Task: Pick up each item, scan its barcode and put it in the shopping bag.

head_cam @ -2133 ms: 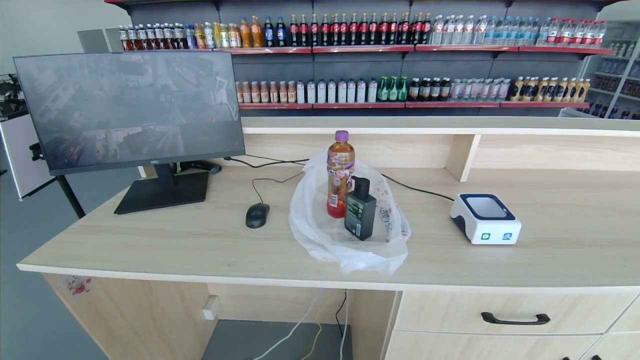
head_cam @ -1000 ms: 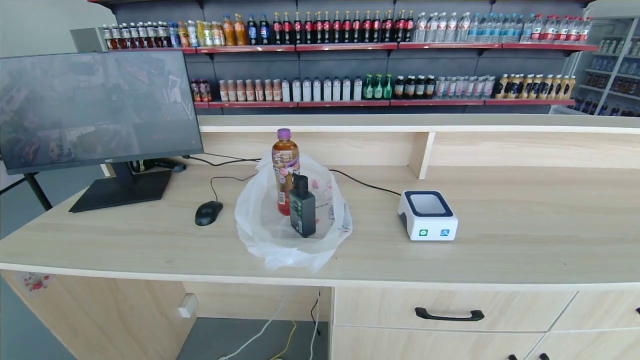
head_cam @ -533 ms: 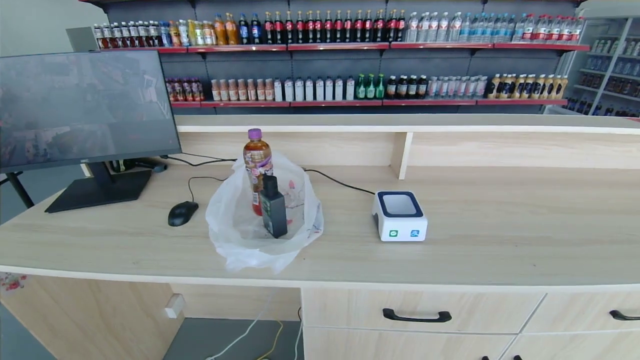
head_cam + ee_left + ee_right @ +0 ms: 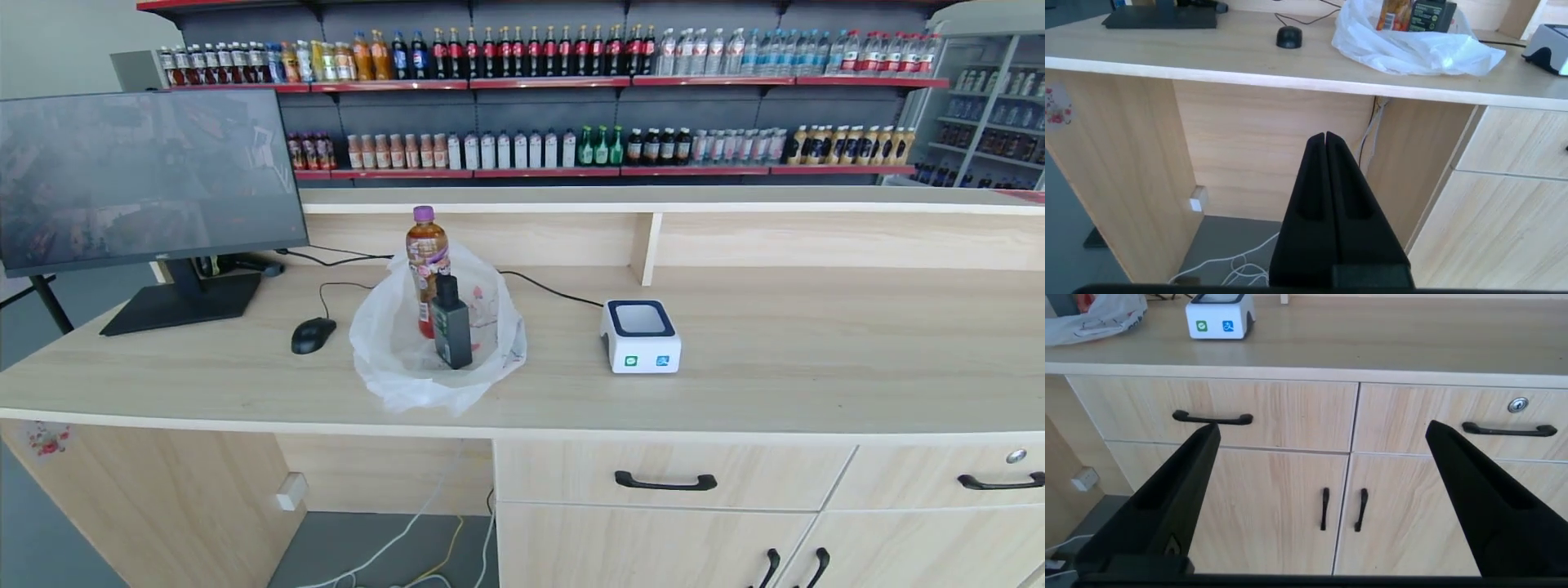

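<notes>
Wide gap between shopping bag [image 4: 392, 363] and scanner [image 4: 641, 336], mouse [image 4: 313, 335] near bag's left

Tall bottle [image 4: 428, 253] behind short bottle [image 4: 452, 333] in shopping bag [image 4: 392, 359], scanner [image 4: 640, 336] right, mouse [image 4: 313, 335] left

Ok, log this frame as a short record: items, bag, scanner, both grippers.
items: tea bottle and dark bottle, both upright inside the shopping bag
scanner: on the counter, right of the bag, apart from it
left gripper: shut, empty, just above counter height
right gripper: open, empty, facing the drawers
</notes>
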